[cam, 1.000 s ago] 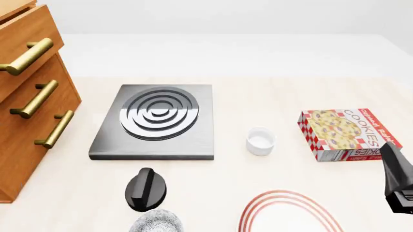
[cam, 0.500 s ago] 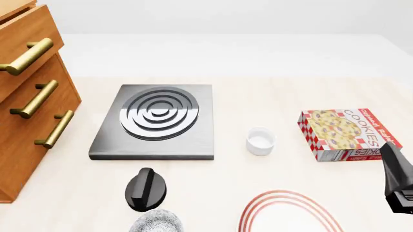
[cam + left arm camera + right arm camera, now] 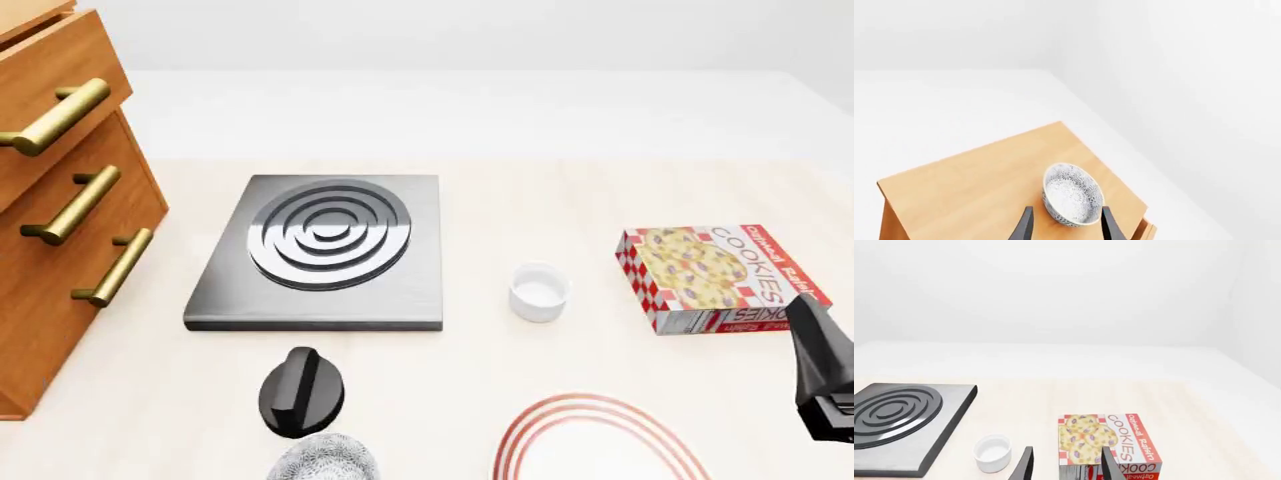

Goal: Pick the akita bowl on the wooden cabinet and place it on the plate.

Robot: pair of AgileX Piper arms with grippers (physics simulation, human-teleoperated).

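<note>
So basically nothing is done yet. The akita bowl [image 3: 1071, 195] sits on top of the wooden cabinet [image 3: 974, 185], near one edge, upright and untouched. The left gripper [image 3: 1066, 227] hovers over it with its fingers spread wide on either side of the bowl, holding nothing, so the grab itself, the lift, and the carry over to the plate [image 3: 601, 445] are all left to do. The plate is bare at the near edge of the table. The right gripper [image 3: 1066, 465] hangs open near the cookie box [image 3: 1111, 442], idle.

The bowl itself is round and deep, white with faint, thin grey streaks. Looks like glazed ceramic, so probably slippery on the rim.
</note>
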